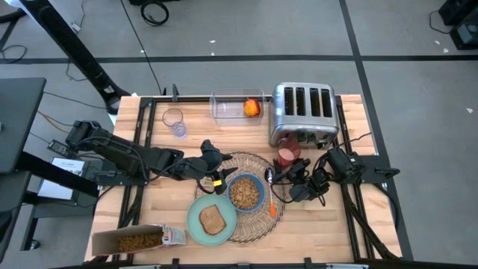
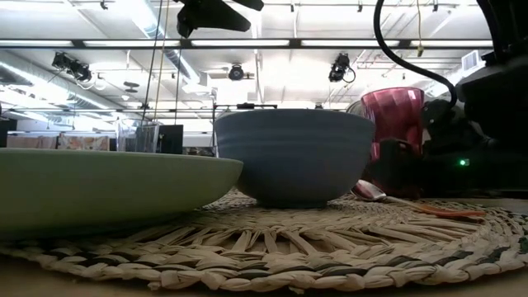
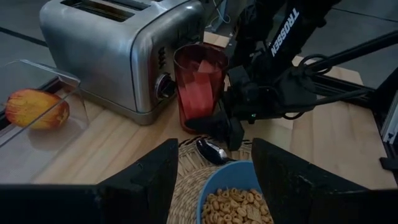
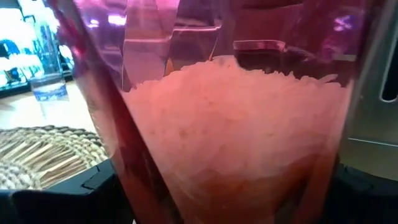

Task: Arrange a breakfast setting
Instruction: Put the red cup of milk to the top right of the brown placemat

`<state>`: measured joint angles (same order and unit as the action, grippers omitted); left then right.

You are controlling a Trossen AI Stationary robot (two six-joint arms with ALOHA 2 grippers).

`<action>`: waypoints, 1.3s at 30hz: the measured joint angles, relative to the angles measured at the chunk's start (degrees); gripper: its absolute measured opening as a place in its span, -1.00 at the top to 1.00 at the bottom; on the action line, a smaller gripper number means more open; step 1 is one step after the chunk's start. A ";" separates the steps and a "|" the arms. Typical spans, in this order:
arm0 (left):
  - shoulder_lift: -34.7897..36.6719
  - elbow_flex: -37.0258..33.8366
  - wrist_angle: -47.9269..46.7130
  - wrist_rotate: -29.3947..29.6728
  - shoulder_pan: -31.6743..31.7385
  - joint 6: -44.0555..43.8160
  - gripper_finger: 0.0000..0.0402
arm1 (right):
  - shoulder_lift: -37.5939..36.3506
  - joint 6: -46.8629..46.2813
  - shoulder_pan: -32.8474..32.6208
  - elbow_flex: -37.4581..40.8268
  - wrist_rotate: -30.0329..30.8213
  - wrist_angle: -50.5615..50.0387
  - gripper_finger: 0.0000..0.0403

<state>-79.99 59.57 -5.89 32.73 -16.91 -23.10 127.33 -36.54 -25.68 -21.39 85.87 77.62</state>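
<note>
The round woven placemat (image 1: 254, 224) lies at the table's near middle. On it stand the blue bowl (image 1: 245, 192), holding cereal, and the pale green plate (image 1: 211, 219), holding toast. The orange-handled spoon (image 1: 271, 196) lies on the mat right of the bowl. The orange-red fruit (image 1: 252, 107) sits in a clear box at the far side. My left gripper (image 1: 221, 176) hovers open and empty at the bowl's left; its view shows the bowl (image 3: 233, 199) between its fingers. My right gripper (image 1: 288, 170) is open around the dark red cup (image 1: 288, 155) in front of the toaster. My right gripper has the cup's lower wall (image 4: 134, 186) between its two fingers, one finger on each side. The fingers (image 3: 231, 127) come level from the table's right and near side. The cup stands upright by the mat's far right edge. Whether its base rests on the table I cannot tell.
The silver toaster (image 1: 302, 112) stands just behind the cup. A clear glass (image 1: 174, 121) stands at the far left. The cereal box (image 1: 138, 239) lies at the near left corner. Bare wood shows right of the mat and at the near right.
</note>
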 joint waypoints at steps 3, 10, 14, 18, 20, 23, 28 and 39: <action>0.00 0.00 0.02 0.00 0.00 -0.27 -0.05 | 0.00 1.70 0.02 0.01 -0.67 1.15 -0.79; 0.00 0.00 0.01 0.00 -0.04 -0.28 -0.05 | 0.04 2.17 0.01 0.00 -0.97 2.06 -0.91; 0.00 0.00 0.02 0.00 -0.11 -0.28 -0.05 | 0.04 5.08 -0.15 0.00 -0.40 3.21 -0.96; 0.00 0.00 0.01 0.00 -0.13 -0.28 -0.05 | 0.04 9.53 -0.81 0.01 -0.17 6.18 -0.97; 0.00 0.00 0.00 0.00 -0.13 -0.26 -0.05 | 0.04 11.45 -1.18 0.02 0.31 7.61 -0.97; 0.00 0.00 0.02 0.00 -0.31 -0.26 -0.05 | 0.04 12.21 -1.88 0.26 2.25 8.56 -0.98; 0.00 0.00 0.00 0.04 -0.72 -0.26 -0.05 | 0.04 12.34 -2.97 1.74 3.11 11.52 -0.98; 0.00 0.00 0.00 0.04 -0.72 -0.30 -0.05 | 0.02 11.68 -4.75 2.32 1.29 11.76 -0.98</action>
<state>-79.99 59.57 -5.89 32.77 -17.63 -23.40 127.35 -24.86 -30.44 -19.07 87.15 89.38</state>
